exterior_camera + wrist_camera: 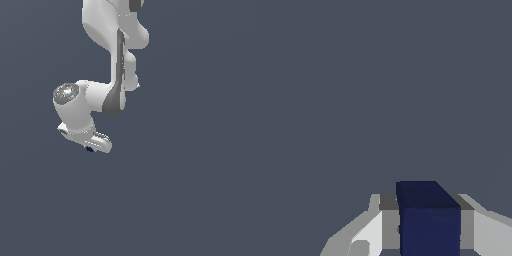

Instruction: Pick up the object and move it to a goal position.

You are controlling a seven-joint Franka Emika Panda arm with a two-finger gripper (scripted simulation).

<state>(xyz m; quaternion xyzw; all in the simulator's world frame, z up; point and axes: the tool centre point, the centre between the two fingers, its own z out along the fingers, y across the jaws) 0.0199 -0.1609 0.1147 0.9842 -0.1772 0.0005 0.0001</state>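
Observation:
The object is a small dark navy-blue block [428, 217]. In the wrist view it sits squarely between my two white fingers [371, 232], which press against both of its sides. My gripper [428, 225] is shut on it. In the exterior view only a dark sliver of the object [89, 149] peeks out under the white hand of my gripper [91, 146], below the bent white arm. Most of the block is hidden there by the hand.
A plain dark grey-blue background fills both views. The white arm [117, 45] comes down from the top of the exterior view. No goal marker shows.

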